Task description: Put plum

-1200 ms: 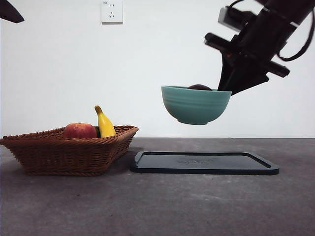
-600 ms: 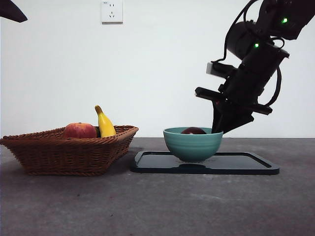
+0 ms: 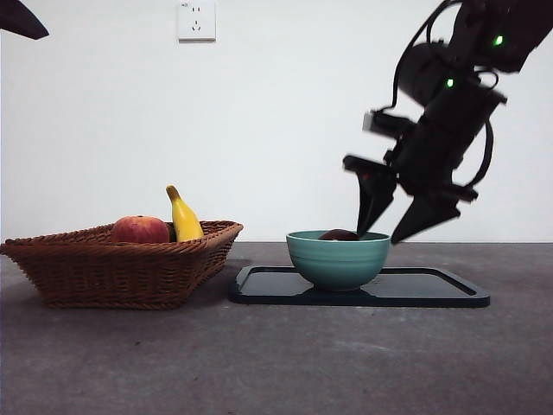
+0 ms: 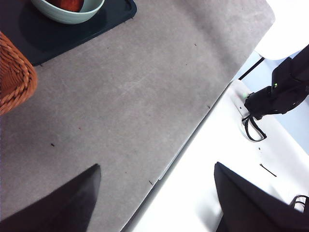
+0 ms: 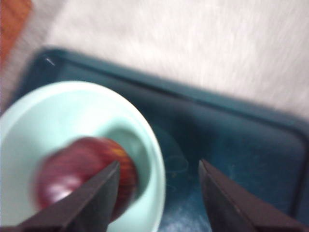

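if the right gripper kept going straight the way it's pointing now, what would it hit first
Most likely the rim of the teal bowl: the open right gripper points down with one jaw inside the rim, near the plum, and the other outside above the black tray. Depth is uncertain.

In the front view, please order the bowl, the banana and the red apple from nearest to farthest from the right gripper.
From the right gripper, open above the bowl's rim:
1. The bowl, directly under it, on the tray.
2. The banana, in the basket, on the side facing the bowl.
3. The red apple, in the basket, beyond the banana.
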